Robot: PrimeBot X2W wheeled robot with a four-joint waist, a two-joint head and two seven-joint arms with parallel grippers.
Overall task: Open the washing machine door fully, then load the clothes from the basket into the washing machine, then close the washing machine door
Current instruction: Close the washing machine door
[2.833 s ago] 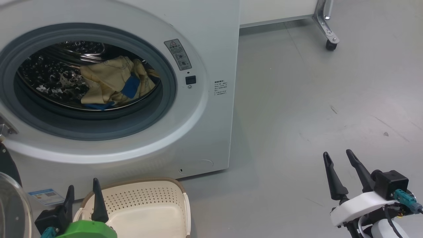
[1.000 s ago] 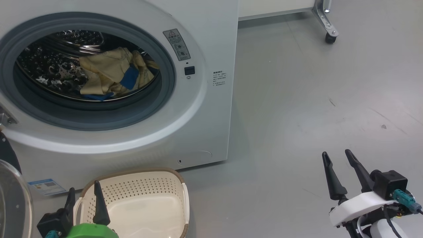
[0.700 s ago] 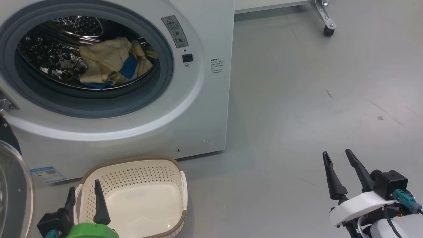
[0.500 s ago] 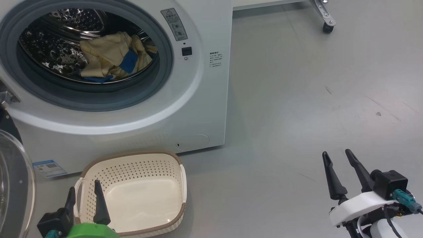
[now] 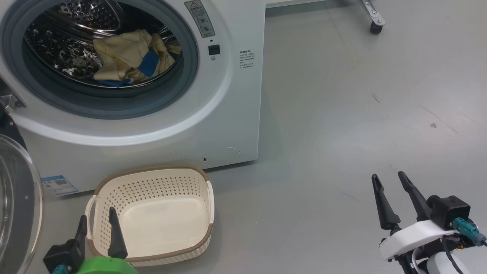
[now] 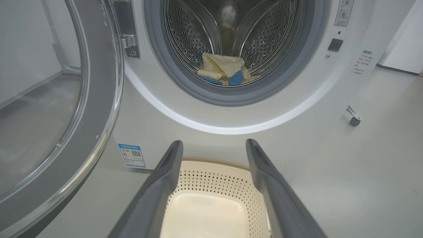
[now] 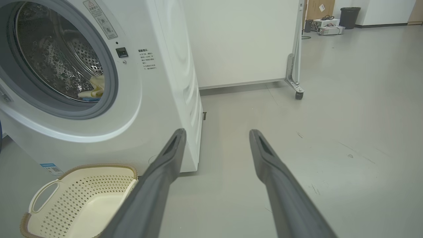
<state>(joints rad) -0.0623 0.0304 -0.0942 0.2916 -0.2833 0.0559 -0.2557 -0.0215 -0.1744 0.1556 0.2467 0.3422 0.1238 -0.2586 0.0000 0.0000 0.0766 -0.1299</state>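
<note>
left tool (image 5: 96, 213), spread and empty, hangs over the basket (image 5: 152, 169); clothes (image 5: 121, 53) lie beyond in the washing machine (image 5: 228, 114).

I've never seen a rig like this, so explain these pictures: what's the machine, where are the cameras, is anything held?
A wheeled two-armed robot is doing laundry. One picture looks down from its head; two look along each arm's jaws from the wrists. On the grey floor stands a white washing machine, its door swung open. The cream and blue clothes lie in the drum; the basket in front is empty. Both jaws stand open and hold nothing: left fingers near the basket, right fingers over the floor.
</note>
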